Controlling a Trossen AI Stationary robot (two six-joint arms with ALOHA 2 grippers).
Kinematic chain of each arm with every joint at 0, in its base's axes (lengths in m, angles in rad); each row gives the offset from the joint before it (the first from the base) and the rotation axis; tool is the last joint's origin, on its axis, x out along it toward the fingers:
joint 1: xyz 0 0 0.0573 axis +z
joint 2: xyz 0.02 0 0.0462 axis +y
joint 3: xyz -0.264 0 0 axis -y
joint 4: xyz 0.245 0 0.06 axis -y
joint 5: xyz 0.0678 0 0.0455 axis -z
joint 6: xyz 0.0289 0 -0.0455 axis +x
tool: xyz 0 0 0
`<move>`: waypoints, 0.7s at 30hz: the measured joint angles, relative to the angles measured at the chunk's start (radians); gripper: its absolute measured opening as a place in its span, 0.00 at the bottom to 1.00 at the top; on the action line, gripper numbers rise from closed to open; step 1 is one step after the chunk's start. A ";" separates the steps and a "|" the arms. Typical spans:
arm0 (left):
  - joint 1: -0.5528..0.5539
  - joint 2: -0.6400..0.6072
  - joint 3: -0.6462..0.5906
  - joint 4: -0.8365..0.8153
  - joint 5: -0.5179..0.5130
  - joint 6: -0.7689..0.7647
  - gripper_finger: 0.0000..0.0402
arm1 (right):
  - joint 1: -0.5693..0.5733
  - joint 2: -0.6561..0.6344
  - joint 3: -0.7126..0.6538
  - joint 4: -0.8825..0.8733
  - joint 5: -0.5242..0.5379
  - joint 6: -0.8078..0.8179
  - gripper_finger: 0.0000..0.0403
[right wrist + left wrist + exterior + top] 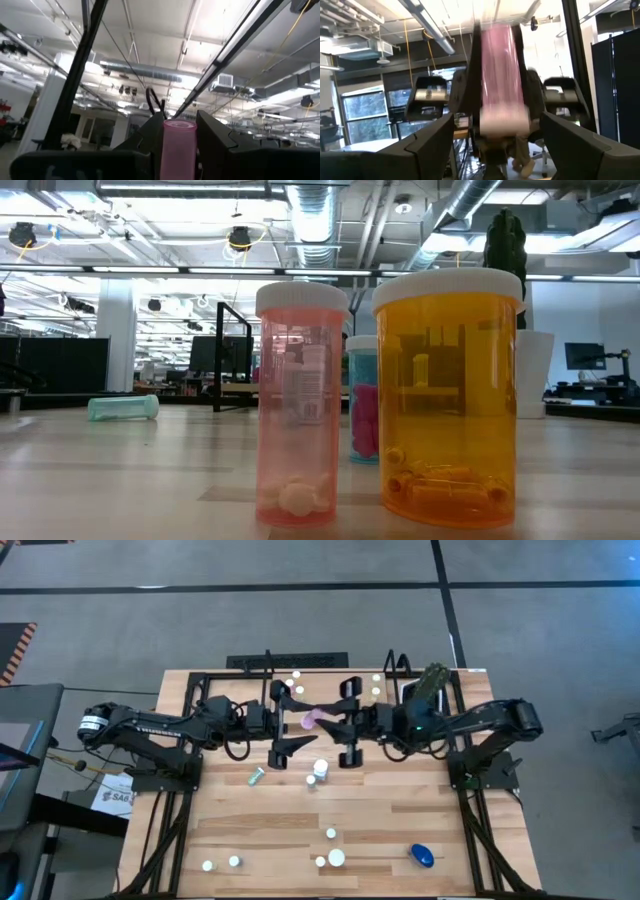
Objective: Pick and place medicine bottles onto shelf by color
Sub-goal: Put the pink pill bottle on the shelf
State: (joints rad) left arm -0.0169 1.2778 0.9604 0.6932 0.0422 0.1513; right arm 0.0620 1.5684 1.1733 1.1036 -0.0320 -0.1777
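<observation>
Wooden desk (300, 830) from above: both arms meet mid-air, a pink bottle (311, 720) between them — left fingers (290, 722) spread, right fingers (340, 724) pinching it. Little room; a slip could drop it among loose bottles. Low view: orange bottle (450, 395) crowds the near edge.

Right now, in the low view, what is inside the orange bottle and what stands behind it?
Orange capsules lie at the bottom of the orange bottle. Behind it stand a teal bottle holding pink pills and a white pot; the bottle covers part of both.
</observation>
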 joint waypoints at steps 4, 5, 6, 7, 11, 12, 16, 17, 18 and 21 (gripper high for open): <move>-0.005 0.000 0.000 0.001 0.001 0.000 0.71 | 0.001 0.014 0.016 0.007 -0.001 -0.007 0.28; -0.007 0.000 0.000 0.001 0.001 0.006 0.71 | 0.001 0.012 0.016 -0.001 -0.001 -0.007 0.28; -0.010 0.000 0.000 0.003 0.001 0.016 0.71 | 0.001 0.012 0.016 -0.005 -0.001 -0.007 0.28; -0.013 0.000 0.000 0.002 0.002 0.025 0.71 | 0.001 0.012 0.015 -0.009 -0.002 -0.007 0.28; -0.025 0.000 0.000 0.012 0.002 0.038 0.71 | 0.001 0.008 0.015 -0.014 -0.004 -0.007 0.28; -0.029 0.000 0.000 0.017 0.002 0.039 0.71 | 0.001 0.005 0.015 -0.022 -0.004 -0.007 0.28; -0.036 0.000 0.000 0.041 0.002 0.046 0.70 | 0.002 0.002 0.015 -0.025 -0.005 -0.007 0.28; -0.038 0.000 0.000 0.044 0.002 0.047 0.68 | 0.002 0.002 0.015 -0.026 -0.008 -0.007 0.28; -0.039 0.000 0.000 0.044 0.002 0.047 0.66 | 0.002 0.002 0.015 -0.026 -0.012 -0.007 0.28; -0.039 0.000 0.000 0.043 0.001 0.047 0.59 | 0.004 0.000 0.015 -0.023 -0.020 -0.007 0.28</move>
State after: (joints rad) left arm -0.0555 1.2774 0.9604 0.7358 0.0429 0.1983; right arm 0.0658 1.5684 1.1885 1.0805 -0.0521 -0.1844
